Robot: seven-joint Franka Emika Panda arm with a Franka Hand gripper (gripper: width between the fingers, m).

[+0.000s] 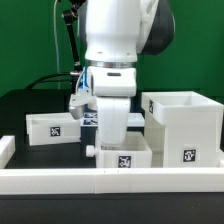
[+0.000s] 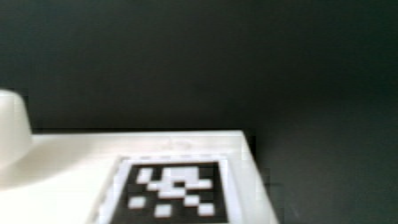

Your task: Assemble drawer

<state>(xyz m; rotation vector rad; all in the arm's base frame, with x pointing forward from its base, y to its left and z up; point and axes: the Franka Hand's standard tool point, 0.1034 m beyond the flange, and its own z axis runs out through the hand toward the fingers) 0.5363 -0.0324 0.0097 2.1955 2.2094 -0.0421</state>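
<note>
1. On the exterior view's left, the left tray (image 1: 50,128) sits upright on the black tabletop (image 1: 20,105) with its open side up. A square black-and-white tag (image 1: 57,128) is on the wall facing the camera. This tray stands well apart from the big box.
2. Further toward the middle, a bit of the marker board (image 1: 90,118) lies flat on the tabletop, mostly hidden behind the arm.
3. At the middle, the white arm (image 1: 115,40) comes straight down from above. Its gripper (image 1: 113,139) hangs low over the middle tray (image 1: 122,158).
4. The middle tray sits just behind the low white rail (image 1: 60,180) at the front edge. It has its own tag on the front wall. A small round knob (image 1: 90,150) sticks out of the side toward the exterior view's left.
5. The tips of the fingers are hidden behind the hand and the tray wall. I cannot tell whether they are spread, closed, or gripping anything.
6. The wrist view is close and blurred. It shows a flat white drawer part (image 2: 71,150) carrying a tag, with dark tabletop beyond it. I cannot tell which part it is. A rounded white shape (image 2: 9,125) sits beside it, and I cannot tell what that is.
7. On the exterior view's right, the big box (image 1: 183,125) stands with its opening facing up. It is taller than both trays and has a tag low on its front wall. It is just beside the middle tray, but I cannot tell whether they touch.
</note>
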